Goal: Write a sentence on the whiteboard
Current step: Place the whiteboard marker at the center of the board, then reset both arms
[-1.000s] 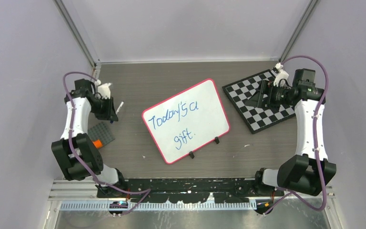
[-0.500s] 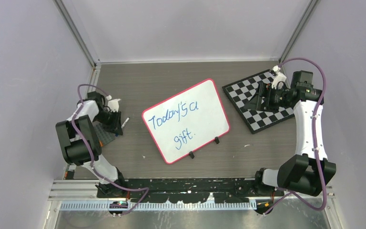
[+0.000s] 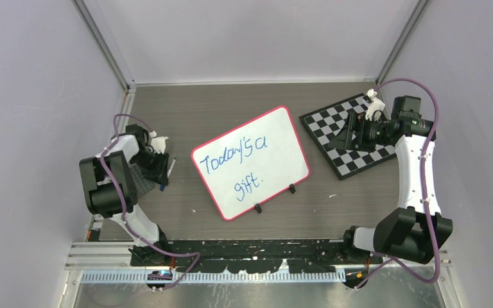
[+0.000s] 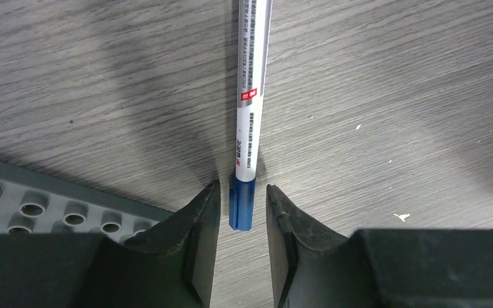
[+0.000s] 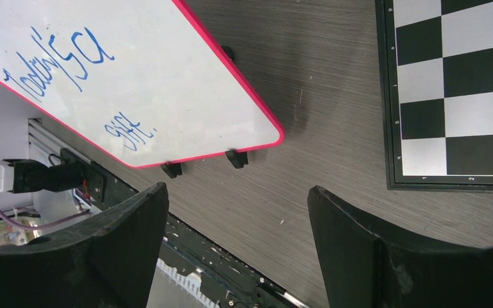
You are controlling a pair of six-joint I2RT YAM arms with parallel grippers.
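- The worktop (image 3: 231, 109) was dark grey wood-grain, with a black rail (image 3: 250, 247) along its near edge and pale lilac walls (image 3: 38, 77) on three sides.
- One whiteboard (image 3: 276, 138) sat at the worktop's centre, turned at an angle. It bore blue writing, "Today's a gift.", and two black clip feet (image 3: 258, 208) stood on its near edge.
- One marker (image 4: 249, 115) lay flat near the left edge, beside one grey studded plate (image 4: 51, 199).
- The left gripper (image 4: 242, 188) had its fingers slightly apart either side of the marker's blue end, not clamped.
- The right gripper (image 5: 237, 188) was spread wide and empty, above one checkerboard (image 3: 334, 128) in the far right corner.
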